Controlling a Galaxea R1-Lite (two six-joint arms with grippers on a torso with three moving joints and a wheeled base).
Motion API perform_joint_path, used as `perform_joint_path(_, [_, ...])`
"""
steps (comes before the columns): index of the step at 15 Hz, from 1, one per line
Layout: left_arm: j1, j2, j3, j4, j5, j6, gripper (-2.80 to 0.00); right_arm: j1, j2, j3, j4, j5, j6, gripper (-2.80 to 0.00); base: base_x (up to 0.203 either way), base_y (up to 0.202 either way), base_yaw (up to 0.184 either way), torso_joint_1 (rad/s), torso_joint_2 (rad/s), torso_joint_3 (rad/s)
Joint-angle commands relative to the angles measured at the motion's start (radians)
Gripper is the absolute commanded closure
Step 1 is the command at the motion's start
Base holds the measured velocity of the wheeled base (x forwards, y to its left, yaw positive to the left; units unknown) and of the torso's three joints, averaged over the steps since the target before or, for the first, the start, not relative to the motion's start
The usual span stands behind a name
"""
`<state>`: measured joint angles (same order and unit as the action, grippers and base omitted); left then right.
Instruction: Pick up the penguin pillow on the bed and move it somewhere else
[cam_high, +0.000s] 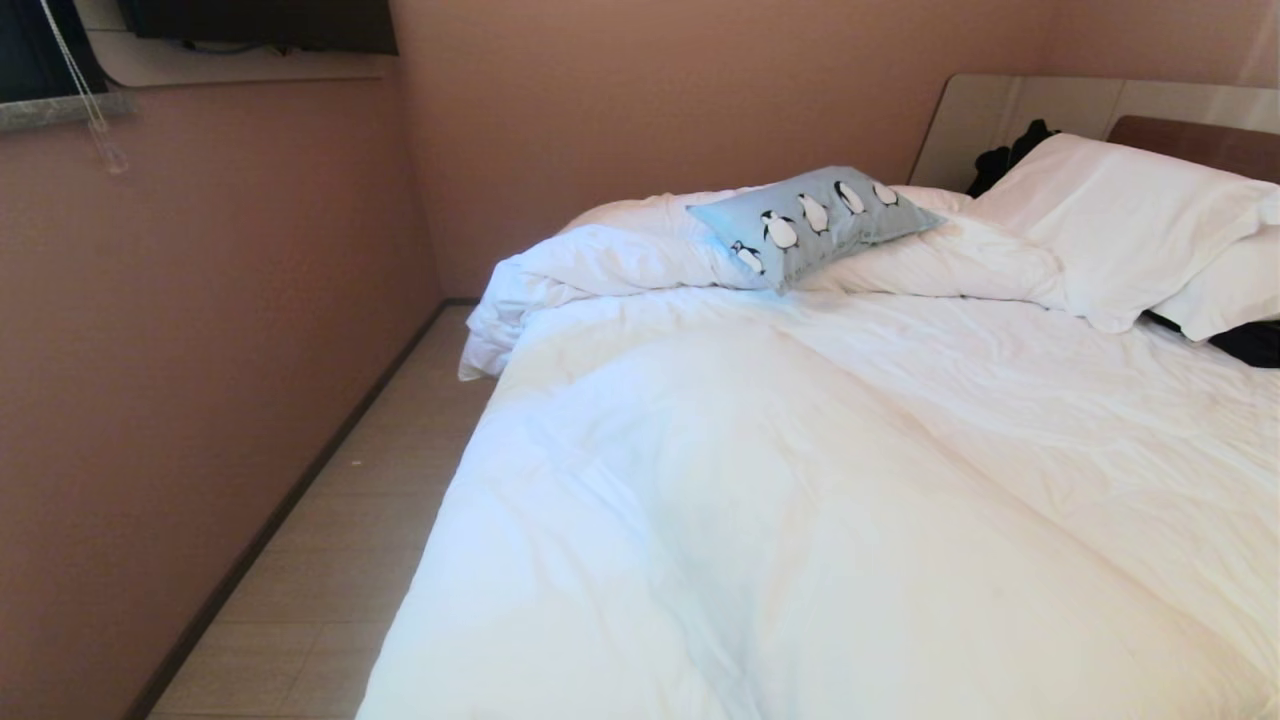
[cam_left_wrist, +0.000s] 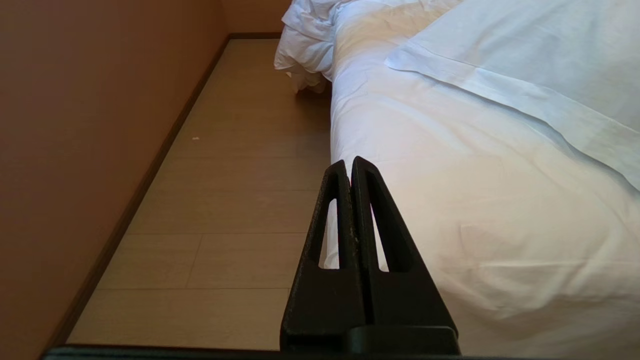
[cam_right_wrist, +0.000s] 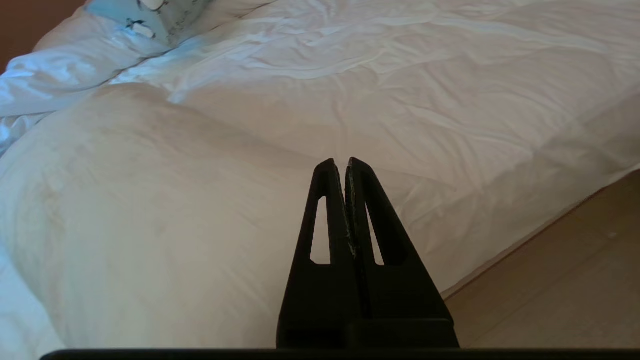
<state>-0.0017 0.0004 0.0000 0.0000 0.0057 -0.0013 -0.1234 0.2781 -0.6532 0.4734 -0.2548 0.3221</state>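
Reach phase, by the look of it; nothing grasped yet. Penguin pillow (cam_high: 812, 224) lying on a bunched ridge of the white duvet (cam_high: 800, 480) at the far side of the bed (cam_high: 1150, 620), near the wall-side edge and just short of the head end, one long side propped up on the ridge, well apart from the white pillows (cam_high: 1120, 225) stacked at the headboard (cam_high: 1200, 145). Only its near corner visible in the right wrist view (cam_right_wrist: 150, 20).

Right gripper (cam_right_wrist: 345, 167) low over the foot end of the bed, jaws pressed together, empty, aimed across the bare bedding to the right of the pillow and well apart from it. Left gripper (cam_left_wrist: 348, 167) parked beside the bed's wall-side edge above the floor (cam_left_wrist: 225, 200), jaws likewise closed and empty.

Advice for the step: part the jaws wide before arriving; come in above the duvet folds, not through them. Aim for the near raised corner or the long edge, pinching pillow fabric alone, without duvet. Soft, light thing; likely to sag when lifted, so a deep bite preferable to a tip pinch. Long reach probably needed.
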Motion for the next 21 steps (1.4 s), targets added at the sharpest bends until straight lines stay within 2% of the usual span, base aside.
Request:
perform_joint_path(1, [0.0, 0.0, 0.0, 0.0, 0.0, 0.0, 0.0, 0.029, -0.006, 0.002, 0.002, 0.053, 0.002, 0.0, 0.0, 0.0, 0.0, 0.0, 0.0, 0.0])
perform_joint_path(3, [0.0, 0.0, 0.0, 0.0, 0.0, 0.0, 0.0, 0.127, -0.028, -0.001, 0.009, 0.045, 0.003, 0.0, 0.0, 0.0, 0.0, 0.0, 0.0, 0.0])
perform_joint_path(4, [0.0, 0.0, 0.0, 0.0, 0.0, 0.0, 0.0, 0.142, -0.061, 0.008, 0.024, 0.043, 0.0, 0.0, 0.0, 0.0, 0.0, 0.0, 0.0, 0.0])
perform_joint_path(7, [0.0, 0.0, 0.0, 0.0, 0.0, 0.0, 0.0, 0.131, -0.14, 0.042, 0.058, 0.047, -0.021, 0.0, 0.0, 0.0, 0.0, 0.0, 0.0, 0.0])
perform_joint_path(9, [0.0, 0.001, 0.0, 0.0, 0.0, 0.0, 0.0, 0.127, -0.213, 0.055, 0.048, 0.049, -0.095, 0.0, 0.0, 0.0, 0.0, 0.0, 0.0, 0.0])
perform_joint_path(11, [0.0, 0.0, 0.0, 0.0, 0.0, 0.0, 0.0, 0.127, -0.281, 0.095, -0.016, 0.041, -0.209, 0.0, 0.0, 0.0, 0.0, 0.0, 0.0, 0.0])
perform_joint_path(13, [0.0, 0.001, 0.0, 0.0, 0.0, 0.0, 0.0, 0.126, -0.277, 0.125, -0.113, 0.038, -0.223, 0.0, 0.0, 0.0, 0.0, 0.0, 0.0, 0.0])
perform_joint_path(18, [0.0, 0.0, 0.0, 0.0, 0.0, 0.0, 0.0, 0.126, -0.278, 0.21, -0.125, 0.042, -0.226, 0.0, 0.0, 0.0, 0.0, 0.0, 0.0, 0.0])
perform_joint_path(21, [0.0, 0.0, 0.0, 0.0, 0.0, 0.0, 0.0, 0.126, -0.278, 0.245, -0.125, 0.117, -0.233, 0.0, 0.0, 0.0, 0.0, 0.0, 0.0, 0.0])
